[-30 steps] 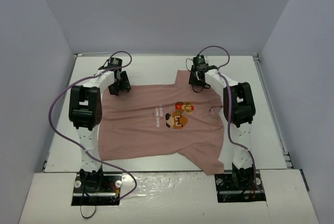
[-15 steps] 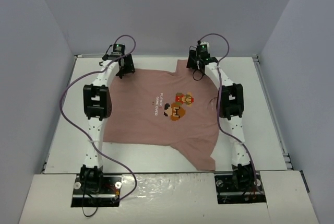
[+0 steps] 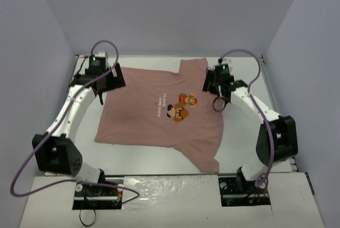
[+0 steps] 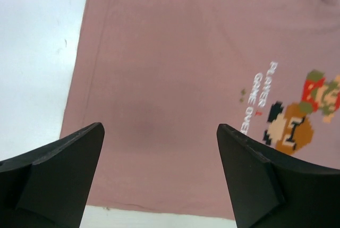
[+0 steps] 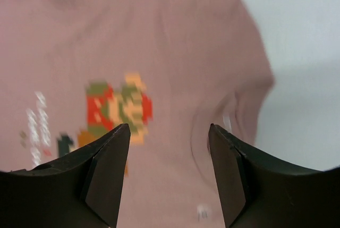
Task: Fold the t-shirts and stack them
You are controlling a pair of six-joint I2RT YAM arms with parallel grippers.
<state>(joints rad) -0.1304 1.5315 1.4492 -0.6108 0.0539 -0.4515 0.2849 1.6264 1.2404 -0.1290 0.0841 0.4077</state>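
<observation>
Inspecting the work area, you will find one dusty-pink short-sleeved cotton t-shirt (image 3: 143,116) lying spread, print side up, on the white table (image 3: 138,159). Its collar (image 5: 234,116) points to your right and its hem to your left. One sleeve (image 3: 192,66) lies toward the far edge, and the other sleeve (image 3: 204,159) trails toward the arm bases.

The left gripper (image 3: 109,79) hangs over the far hem corner with its jaws spread wide and nothing between them. The right gripper (image 3: 212,84) hangs over the collar side with its jaws also apart and empty.

Judgement: no fold has been made, and the first grasp is the step in hand.
- Lower each gripper onto an edge of the cloth, not onto the middle of the panel.
- Pinch the cloth cleanly before you lift.
- Move both arms together so the cloth stays taut and the crease runs straight.
- Deal with the near sleeve early, because it sits skewed and could bunch under a fold.

Markings: the white chest text (image 4: 263,98) reads "PLAYER" over "GAME OVER". In the left wrist view a finger stops just short of its last letters. Beside it sits a pixel-art figure (image 4: 303,111) in red, brown and orange. The small pale tag (image 5: 202,212) near the collar is too blurred to read. No brand name is visible.
</observation>
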